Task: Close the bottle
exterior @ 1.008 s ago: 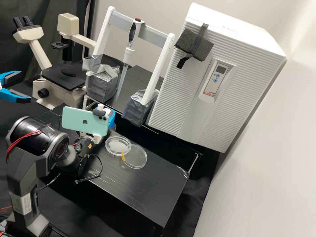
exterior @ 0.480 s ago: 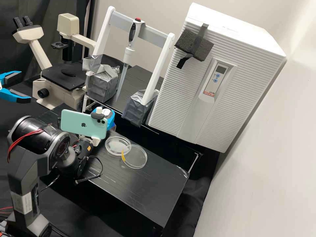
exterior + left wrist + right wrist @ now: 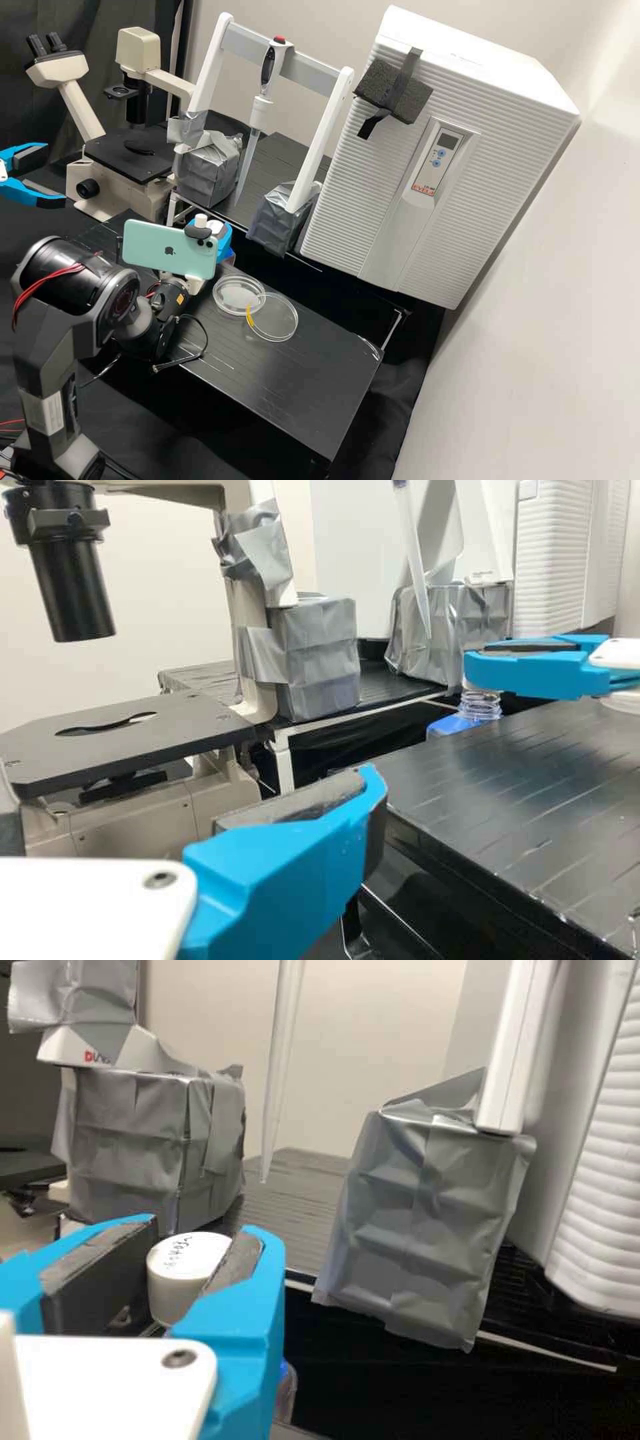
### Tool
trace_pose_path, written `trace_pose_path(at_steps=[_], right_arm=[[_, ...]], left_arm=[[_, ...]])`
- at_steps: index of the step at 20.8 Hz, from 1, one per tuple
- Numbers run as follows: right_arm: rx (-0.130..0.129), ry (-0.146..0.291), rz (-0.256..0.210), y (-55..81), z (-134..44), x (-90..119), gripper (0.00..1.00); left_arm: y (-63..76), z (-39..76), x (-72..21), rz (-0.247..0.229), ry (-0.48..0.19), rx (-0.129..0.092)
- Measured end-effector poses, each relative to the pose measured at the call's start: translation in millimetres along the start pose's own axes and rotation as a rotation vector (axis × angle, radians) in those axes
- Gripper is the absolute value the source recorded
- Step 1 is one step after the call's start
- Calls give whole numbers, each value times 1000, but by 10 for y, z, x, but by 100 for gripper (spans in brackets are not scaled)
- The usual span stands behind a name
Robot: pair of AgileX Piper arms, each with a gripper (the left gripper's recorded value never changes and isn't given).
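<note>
My right gripper (image 3: 210, 232) hangs over the far left corner of the black platform (image 3: 287, 373), shut on a white cap (image 3: 185, 1270) that sits between its dark pads. The clear bottle stands directly under it; its open threaded neck (image 3: 480, 705) is just below the right gripper's blue finger (image 3: 540, 670). A sliver of the bottle (image 3: 285, 1390) shows beneath the fingers. The left gripper (image 3: 23, 177) is at the far left beside the microscope, open and holding nothing, well apart from the bottle; one of its blue fingers (image 3: 300, 860) is close to the camera.
Two clear petri dishes (image 3: 238, 293) (image 3: 273, 317) lie on the platform right of the bottle. A microscope (image 3: 113, 167) stands at the back left. A pipette (image 3: 257, 113) hangs in a white stand with tape-wrapped feet (image 3: 207, 167). A large white machine (image 3: 433, 153) stands on the right.
The right arm with the cap has shifted slightly down. The left gripper has edged a little to the right and stays open.
</note>
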Motion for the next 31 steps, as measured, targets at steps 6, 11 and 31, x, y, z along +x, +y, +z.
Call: trace_pose_path(at_steps=[6,11,31], right_arm=[[-10,4,15,84,-48,-65,0],[-12,-7,13,104,-43,-75,0],[-21,-13,-8,38,-18,137,0]], left_arm=[[6,-4,4,4,3,-1],[15,-8,8,8,5,0],[13,15,23,9,-5,-3]])
